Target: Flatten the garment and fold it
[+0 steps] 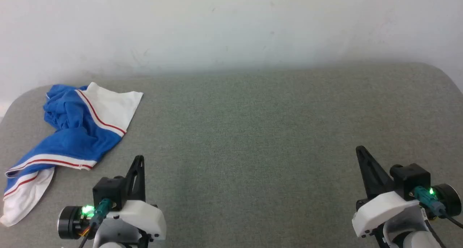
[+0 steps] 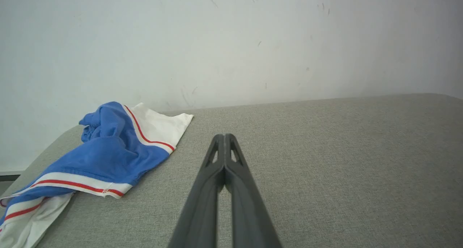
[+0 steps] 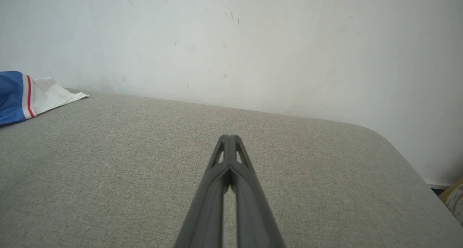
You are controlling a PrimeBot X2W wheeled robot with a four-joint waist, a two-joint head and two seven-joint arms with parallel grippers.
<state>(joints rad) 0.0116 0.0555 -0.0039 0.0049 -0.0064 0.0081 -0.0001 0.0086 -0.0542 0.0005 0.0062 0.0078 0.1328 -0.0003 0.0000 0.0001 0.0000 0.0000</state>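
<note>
Progress: nothing done | garment (image 1: 77, 127) crumpled in a heap at far left of grey table (image 1: 253, 132), unflattened, unfolded | left gripper (image 1: 139, 159) near its edge, fingers closed, empty | right gripper (image 1: 359, 149) well apart, closed, empty | remaining: spread, flatten, fold.

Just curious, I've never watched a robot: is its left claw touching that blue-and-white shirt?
Apart. The left wrist view shows a strip of bare grey surface between the garment and the left gripper.
</note>
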